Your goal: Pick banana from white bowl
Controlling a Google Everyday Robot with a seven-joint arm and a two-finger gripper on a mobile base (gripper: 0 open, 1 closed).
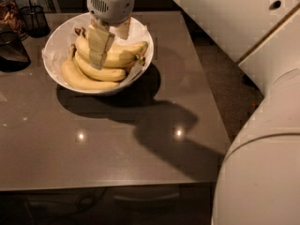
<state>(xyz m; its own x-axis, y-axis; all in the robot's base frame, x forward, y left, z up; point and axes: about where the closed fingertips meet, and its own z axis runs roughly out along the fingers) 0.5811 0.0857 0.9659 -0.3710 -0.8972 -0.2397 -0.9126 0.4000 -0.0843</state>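
Observation:
The white bowl point(57, 37), lined with crinkled white paper, stands on the far left part of the table and holds several pale-yellow bananas lying side by side. My gripper point(110, 39) reaches down from above into the bowl's middle, right at the topmost banana point(123, 56), whose middle part it hides. The other bananas point(84, 78) lie lower and nearer the front rim. My white wrist housing point(111, 1) sits just above the bowl's far rim.
The bowl rests on a glossy grey-brown table point(117, 144). A dark wire-mesh cup point(35, 18) and a dark glass vessel point(11, 50) stand at the far left. My white arm point(262, 163) fills the right side. The floor lies beyond the table's right edge.

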